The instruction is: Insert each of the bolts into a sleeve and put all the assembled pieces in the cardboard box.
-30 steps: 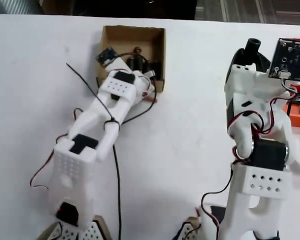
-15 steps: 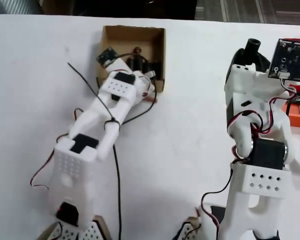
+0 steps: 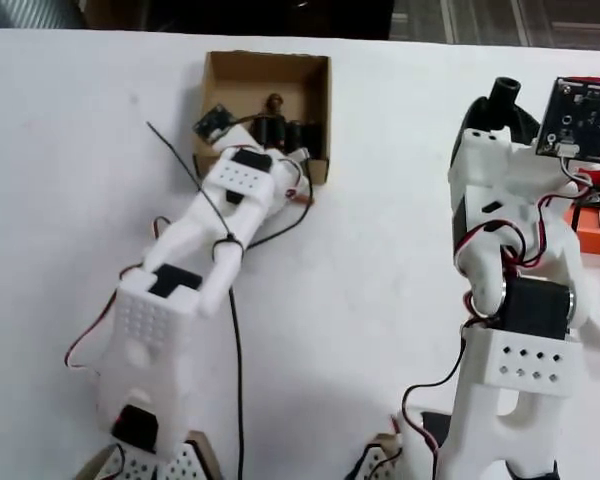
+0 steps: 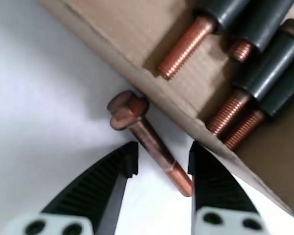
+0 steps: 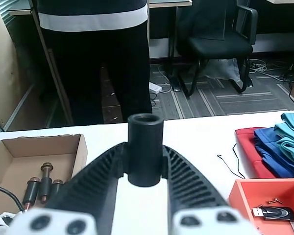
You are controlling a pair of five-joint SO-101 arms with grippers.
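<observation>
The table (image 3: 380,200) is a plain white top. Beyond its 12 o'clock edge the room shows grey carpet tiles, loose cables on the floor and a black office chair (image 5: 215,29).

The widest bare stretch of table runs down the middle between the two arms, from 12 to 6 o'clock. The cardboard box (image 3: 220,70) sits at 11 o'clock, close to the far edge, with bare white to its 9 o'clock side.

The left gripper (image 4: 162,152) is low at the box's near wall, at the 5 o'clock corner, with its jaws apart. Between them lies a loose copper bolt (image 4: 147,134), flat on the table just outside the cardboard wall, with its threaded end close by one finger. Inside the box lie several assembled pieces (image 4: 255,73), side by side.

The right gripper (image 5: 144,152) is raised at 2 o'clock and clamped on a black sleeve (image 5: 145,129), which it holds upright, open end up.

At the 3 o'clock edge an orange tray (image 5: 264,200) holds a USB stick (image 5: 268,212), with folded blue cloth (image 5: 284,137) on red just beyond it. A black cable (image 3: 235,340) trails from the left arm toward 6 o'clock.
</observation>
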